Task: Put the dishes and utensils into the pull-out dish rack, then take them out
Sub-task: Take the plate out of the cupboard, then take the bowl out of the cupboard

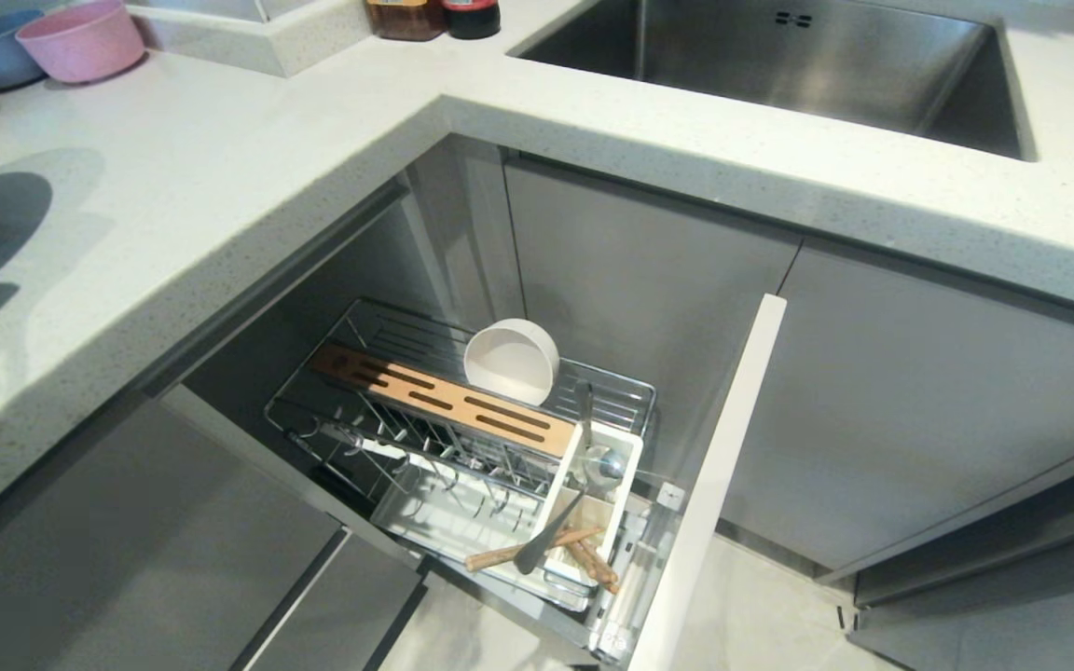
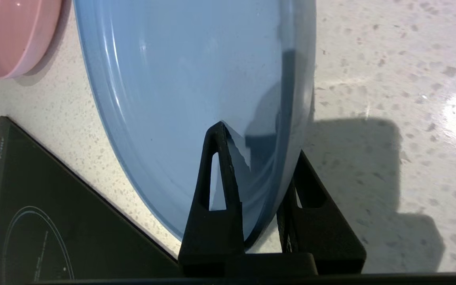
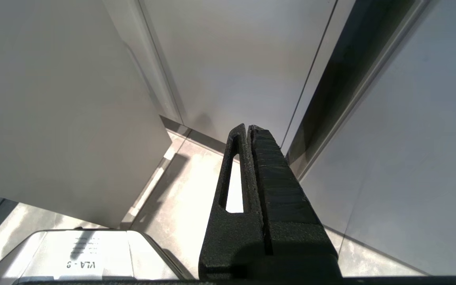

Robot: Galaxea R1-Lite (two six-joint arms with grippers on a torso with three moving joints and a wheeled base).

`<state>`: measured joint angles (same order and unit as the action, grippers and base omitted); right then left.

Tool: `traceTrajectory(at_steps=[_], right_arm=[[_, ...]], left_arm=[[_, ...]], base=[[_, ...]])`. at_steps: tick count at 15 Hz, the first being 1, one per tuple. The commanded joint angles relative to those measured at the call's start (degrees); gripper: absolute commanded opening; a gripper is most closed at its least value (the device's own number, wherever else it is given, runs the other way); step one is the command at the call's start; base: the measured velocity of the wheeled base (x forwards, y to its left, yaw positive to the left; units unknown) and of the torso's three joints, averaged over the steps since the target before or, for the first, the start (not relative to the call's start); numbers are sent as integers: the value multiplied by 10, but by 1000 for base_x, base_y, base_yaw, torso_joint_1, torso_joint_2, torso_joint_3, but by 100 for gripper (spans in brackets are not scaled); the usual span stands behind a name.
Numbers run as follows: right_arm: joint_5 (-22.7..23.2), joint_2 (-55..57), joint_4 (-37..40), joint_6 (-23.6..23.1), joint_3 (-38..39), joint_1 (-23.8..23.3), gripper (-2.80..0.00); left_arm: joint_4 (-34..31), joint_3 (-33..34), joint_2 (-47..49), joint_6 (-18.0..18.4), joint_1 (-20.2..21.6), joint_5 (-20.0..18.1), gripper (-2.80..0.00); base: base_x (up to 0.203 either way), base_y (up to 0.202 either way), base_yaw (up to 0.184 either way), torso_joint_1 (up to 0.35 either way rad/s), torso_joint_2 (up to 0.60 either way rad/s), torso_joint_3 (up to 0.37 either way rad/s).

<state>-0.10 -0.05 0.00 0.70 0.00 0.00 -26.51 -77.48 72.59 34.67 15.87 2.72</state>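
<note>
The speckled white desk wraps an open corner; below it the pull-out dish rack stands drawn out, holding the cream-white bowl on edge, the spoon and chopsticks. The left hand pinches the light-blue plate by its rim above the desk, near a pink plate and what seems a black cooktop. The right hand, pressed closed and empty, hangs by grey cabinet doors.
</note>
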Motion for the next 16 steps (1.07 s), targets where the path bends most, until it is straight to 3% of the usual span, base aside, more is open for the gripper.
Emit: traceTrajectory(at_steps=[1, 2, 7, 9, 13, 16], right_arm=[[0, 0, 0, 0, 1, 0, -280], [0, 0, 0, 0, 1, 0, -280], [0, 0, 0, 0, 1, 0, -280], [0, 0, 0, 0, 1, 0, -280], [0, 0, 0, 0, 1, 0, -280], [0, 0, 0, 0, 1, 0, -280]], left_arm=[[-6, 3, 2, 0, -1, -1, -280], [-5, 1, 2, 0, -1, -1, 0], [-4, -2, 0, 0, -1, -4, 0], [-5, -6, -6, -20, -4, -9, 0], [-8, -17, -25, -129, -47, -36, 0], [-10, -27, -51, -238, -79, -93, 0]], base=[[0, 0, 0, 0, 0, 0], [0, 0, 0, 0, 0, 0], [0, 0, 0, 0, 0, 0], [0, 0, 0, 0, 0, 0], [0, 0, 0, 0, 0, 0], [0, 0, 0, 0, 0, 0]])
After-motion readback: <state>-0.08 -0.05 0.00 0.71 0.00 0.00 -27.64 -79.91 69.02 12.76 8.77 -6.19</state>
